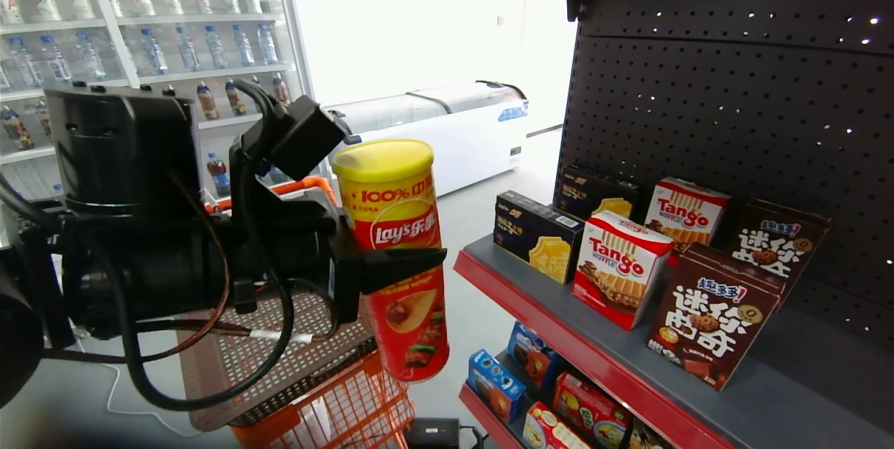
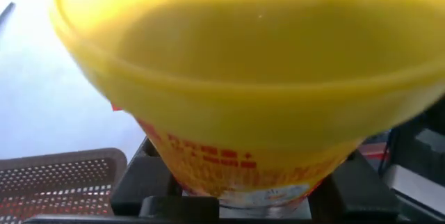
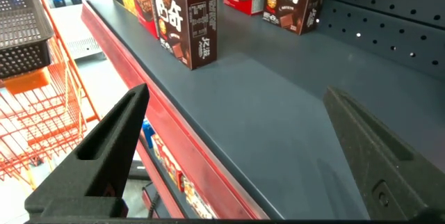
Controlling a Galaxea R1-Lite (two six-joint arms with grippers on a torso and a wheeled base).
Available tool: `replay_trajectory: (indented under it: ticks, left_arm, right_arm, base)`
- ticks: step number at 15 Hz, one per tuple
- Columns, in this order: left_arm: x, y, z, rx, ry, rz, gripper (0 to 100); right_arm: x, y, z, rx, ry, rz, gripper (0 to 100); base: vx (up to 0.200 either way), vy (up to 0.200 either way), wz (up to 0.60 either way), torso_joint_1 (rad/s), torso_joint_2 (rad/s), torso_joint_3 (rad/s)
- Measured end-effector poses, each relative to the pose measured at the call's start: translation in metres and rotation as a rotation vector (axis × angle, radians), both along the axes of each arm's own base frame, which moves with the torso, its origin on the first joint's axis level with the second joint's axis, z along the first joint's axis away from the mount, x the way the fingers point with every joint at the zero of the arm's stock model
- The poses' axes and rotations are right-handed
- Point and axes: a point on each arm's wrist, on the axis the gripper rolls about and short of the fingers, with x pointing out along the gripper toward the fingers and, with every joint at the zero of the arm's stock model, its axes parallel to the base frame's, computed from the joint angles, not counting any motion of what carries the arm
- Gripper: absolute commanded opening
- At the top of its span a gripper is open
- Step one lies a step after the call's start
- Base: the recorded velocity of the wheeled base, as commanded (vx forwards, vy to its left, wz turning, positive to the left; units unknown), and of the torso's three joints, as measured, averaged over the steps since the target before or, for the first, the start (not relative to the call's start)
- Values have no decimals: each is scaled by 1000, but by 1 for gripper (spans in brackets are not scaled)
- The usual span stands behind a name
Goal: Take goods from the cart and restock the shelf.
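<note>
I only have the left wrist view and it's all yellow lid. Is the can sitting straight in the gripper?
Observer: Head view has the chips can roughly upright, lid up, with the left gripper shut around its middle.
Operator: Where's the shelf from it?
Observer: The shelf stands to the can's right. The can hangs short of its red edge, by the orange cart.
Operator: Any free spot?
Observer: Right wrist view shows bare deck beside the brown box, with the open right gripper over it.
</note>
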Motion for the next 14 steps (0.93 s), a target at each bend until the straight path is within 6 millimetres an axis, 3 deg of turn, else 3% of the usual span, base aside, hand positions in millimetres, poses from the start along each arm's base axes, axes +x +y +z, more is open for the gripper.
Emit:
replay_trajectory:
  ticks: [6,14]
  left_arm:
    - [-29,2,-1,33,4,-92,0]
    - [-37,-4,2,25,-5,-138,0]
  right_arm:
    - [0,0,0,0,0,1,100]
    - [0,0,0,0,0,2,100]
  base:
    - [0,0,0,0,0,0]
    - [0,0,-600,0,2,4]
